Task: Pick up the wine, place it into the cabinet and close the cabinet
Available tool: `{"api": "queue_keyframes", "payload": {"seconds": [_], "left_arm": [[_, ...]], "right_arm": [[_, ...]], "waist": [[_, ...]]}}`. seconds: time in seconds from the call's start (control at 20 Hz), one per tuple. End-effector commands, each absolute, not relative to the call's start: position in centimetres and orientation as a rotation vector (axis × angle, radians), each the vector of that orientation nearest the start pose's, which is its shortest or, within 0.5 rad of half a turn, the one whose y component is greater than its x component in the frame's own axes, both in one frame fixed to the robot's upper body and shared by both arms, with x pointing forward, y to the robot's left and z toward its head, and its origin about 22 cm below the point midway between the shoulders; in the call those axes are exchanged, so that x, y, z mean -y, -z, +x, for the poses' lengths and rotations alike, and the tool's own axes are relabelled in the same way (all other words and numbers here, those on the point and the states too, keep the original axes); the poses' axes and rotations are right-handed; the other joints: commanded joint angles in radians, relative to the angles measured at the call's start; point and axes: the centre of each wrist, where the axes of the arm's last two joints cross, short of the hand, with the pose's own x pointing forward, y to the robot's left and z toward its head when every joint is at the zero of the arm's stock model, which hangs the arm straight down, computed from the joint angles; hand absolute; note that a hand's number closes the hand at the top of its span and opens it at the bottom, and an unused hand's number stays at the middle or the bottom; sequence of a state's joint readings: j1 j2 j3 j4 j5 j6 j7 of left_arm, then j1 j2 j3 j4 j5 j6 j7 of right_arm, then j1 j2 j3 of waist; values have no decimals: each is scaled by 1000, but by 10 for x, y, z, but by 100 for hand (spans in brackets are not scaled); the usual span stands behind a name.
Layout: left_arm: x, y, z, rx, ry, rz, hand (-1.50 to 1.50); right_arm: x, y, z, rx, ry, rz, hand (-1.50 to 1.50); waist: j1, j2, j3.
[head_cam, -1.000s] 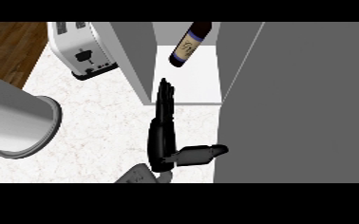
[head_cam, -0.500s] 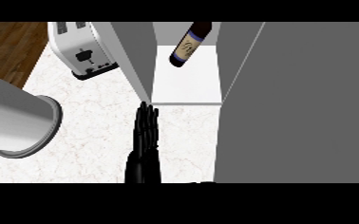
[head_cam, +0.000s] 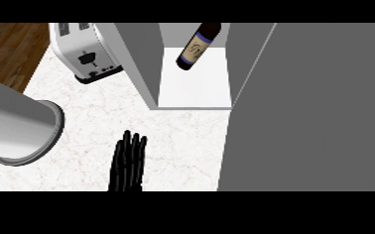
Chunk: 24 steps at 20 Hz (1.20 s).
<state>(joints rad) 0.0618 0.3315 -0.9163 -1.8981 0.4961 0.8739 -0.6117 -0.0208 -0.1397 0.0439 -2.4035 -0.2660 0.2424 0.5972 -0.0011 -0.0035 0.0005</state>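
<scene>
The wine bottle (head_cam: 196, 47) is seen standing tilted inside the open cabinet (head_cam: 139, 59), well apart from one black hand (head_cam: 127, 162) held with fingers straight and together over the counter (head_cam: 183, 144), beside a toaster (head_cam: 84, 54).

1. Robot hand (head_cam: 128, 161): only the straight fingers show; palm and forearm are cut off by the lower edge. Which hand it is cannot be told.
2. Bottle (head_cam: 196, 47): neck end cut off at the top edge; label too small to read.
3. Toaster (head_cam: 84, 52): top cut off.
4. Grey cylinder (head_cam: 26, 131): cut off at the left edge.
</scene>
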Motion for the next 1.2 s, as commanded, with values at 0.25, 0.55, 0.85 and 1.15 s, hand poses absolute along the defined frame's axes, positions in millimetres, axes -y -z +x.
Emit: {"api": "queue_keyframes", "payload": {"seconds": [0.25, 0.55, 0.85, 1.15], "left_arm": [[-169, -54, 111, 1923, -163, -209, -150], [-189, -61, 104, 1945, -174, -181, -150], [-218, -85, 97, 1968, -199, -164, -150], [-248, -80, 101, 1971, -235, -129, -150]], "right_arm": [[220, -196, 127, 1786, -513, 457, 150], [208, -191, 120, 1649, -494, 590, 150], [190, -183, 124, 1608, -611, 686, 150], [167, -192, 96, 1613, -713, 762, 150]], "waist": [[0, -1, -1], [2, -2, -1], [20, -4, -1], [9, -8, -3]]}}
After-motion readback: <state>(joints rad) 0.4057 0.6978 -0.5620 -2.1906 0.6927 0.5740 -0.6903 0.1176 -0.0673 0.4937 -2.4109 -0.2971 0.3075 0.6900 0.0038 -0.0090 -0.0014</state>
